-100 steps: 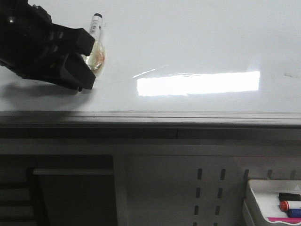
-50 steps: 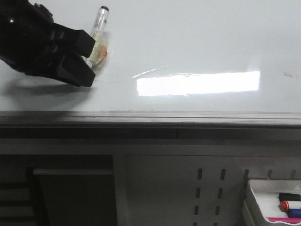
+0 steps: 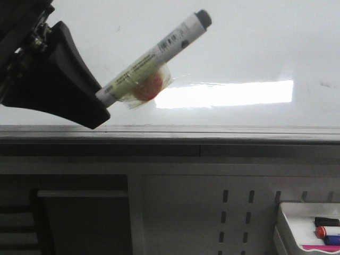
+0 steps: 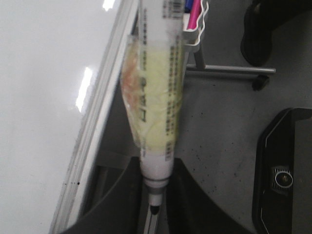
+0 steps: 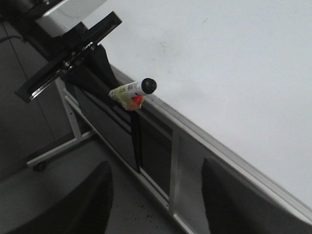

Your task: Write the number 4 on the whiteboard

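Glossy whiteboard (grey-edged) bears faint smudges.

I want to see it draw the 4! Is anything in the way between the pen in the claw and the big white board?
Nothing visible blocks it. The left claw holds the white, yellow-taped marker pen near the grey-edged glossy whiteboard, and only open air lies between them. No 4 shows on the board.

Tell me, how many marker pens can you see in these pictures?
3 at least. One marker is held in the left hand, beside the whiteboard. Two more, black and red-and-blue, lie in the tray; others may be hidden there.
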### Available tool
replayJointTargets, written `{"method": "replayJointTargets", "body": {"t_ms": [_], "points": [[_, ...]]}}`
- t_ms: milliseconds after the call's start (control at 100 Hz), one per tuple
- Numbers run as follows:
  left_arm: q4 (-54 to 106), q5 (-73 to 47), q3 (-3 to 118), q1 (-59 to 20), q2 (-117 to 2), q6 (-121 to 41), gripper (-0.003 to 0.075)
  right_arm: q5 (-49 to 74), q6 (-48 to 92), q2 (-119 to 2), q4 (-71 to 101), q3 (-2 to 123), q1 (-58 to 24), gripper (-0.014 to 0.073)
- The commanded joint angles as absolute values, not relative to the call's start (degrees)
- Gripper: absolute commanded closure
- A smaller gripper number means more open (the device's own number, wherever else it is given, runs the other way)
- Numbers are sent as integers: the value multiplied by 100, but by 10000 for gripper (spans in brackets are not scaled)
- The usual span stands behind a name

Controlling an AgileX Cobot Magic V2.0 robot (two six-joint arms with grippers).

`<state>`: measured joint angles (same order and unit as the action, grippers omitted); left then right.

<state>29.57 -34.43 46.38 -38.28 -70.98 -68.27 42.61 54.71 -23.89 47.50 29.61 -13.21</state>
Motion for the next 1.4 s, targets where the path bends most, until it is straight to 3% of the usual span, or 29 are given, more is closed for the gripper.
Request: {"method": "replayJointTargets", "body": {"t_ms": [0, 280, 770, 1000, 1390], "points": [[2885, -3466, 4825, -3877, -6941, -6847, 741, 3896, 5850, -2858, 5042, 3153, -1621, 228], [2746, -3641, 4825, -4080, -6785, -7460, 741, 3402, 6753, -3969, 5575, 3397, -2609, 224], [2835, -3175, 4825, -4450, -6390, -7626, 741, 2759, 6761, -5192, 5671, 3886, -3770, 224], [2939, -3175, 4825, -4450, -6390, -7626, 741, 2048, 6761, -5620, 6058, 3886, -3995, 224], [3103, -3175, 4825, -4450, -6390, -7626, 741, 2164, 6761, -5999, 6356, 4145, -4024, 225]]}}
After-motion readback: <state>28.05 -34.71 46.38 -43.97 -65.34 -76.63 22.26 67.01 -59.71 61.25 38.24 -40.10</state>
